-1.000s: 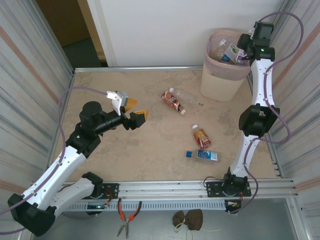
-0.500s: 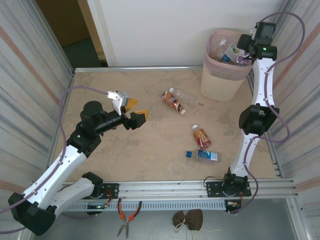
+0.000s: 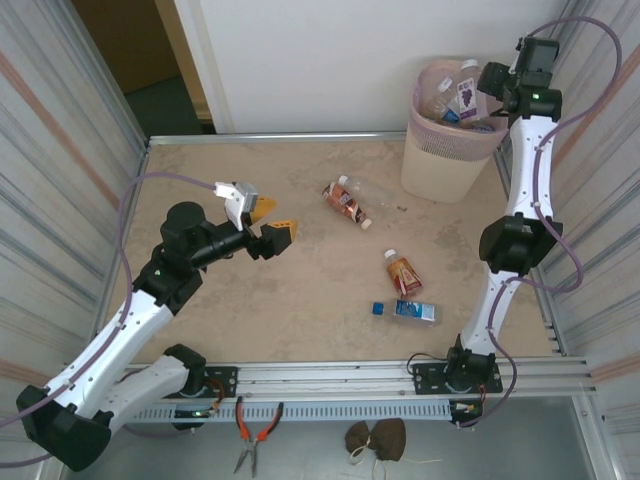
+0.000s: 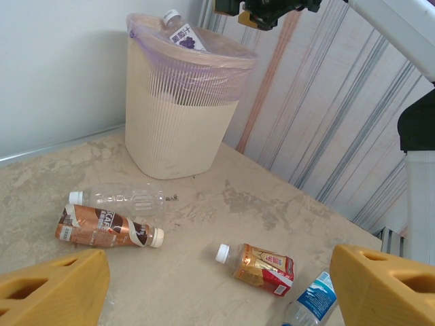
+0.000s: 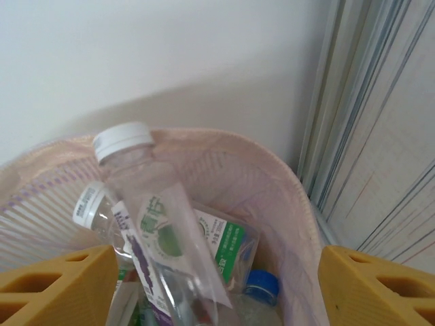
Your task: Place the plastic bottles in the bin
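The right gripper [image 3: 497, 82] is held over the far rim of the bin [image 3: 440, 165], which stands at the far right corner of the table [image 3: 200, 180]. Its yellow fingers [image 5: 58, 285] are spread wide and nothing is clamped between them. In the right wrist view, a purple-labelled bottle [image 5: 146, 224] with a white cap is seen in the gap between the fingers. It is propped upright but tilted inside the bin, on top of a green-labelled bottle [image 5: 221, 241] and a blue cap [image 5: 262, 282]. It lies much nearer the finger at the left of that view. It does not brush that finger, since a gap shows between the two edges at the bottom of the frame. A wide gap is seen between it and the other finger.

The left gripper [image 3: 272, 219] is held above the left middle of the table, its fingers parted wide and empty. Four bottles lie on the table, all well apart from both grippers. A brown-labelled bottle [image 4: 102, 227] is found near the middle with a clear bottle [image 4: 119, 198] just beside it. An orange-labelled bottle [image 4: 262, 263] lies nearer the front right, with a blue-labelled bottle [image 4: 312, 302] just in front of it.
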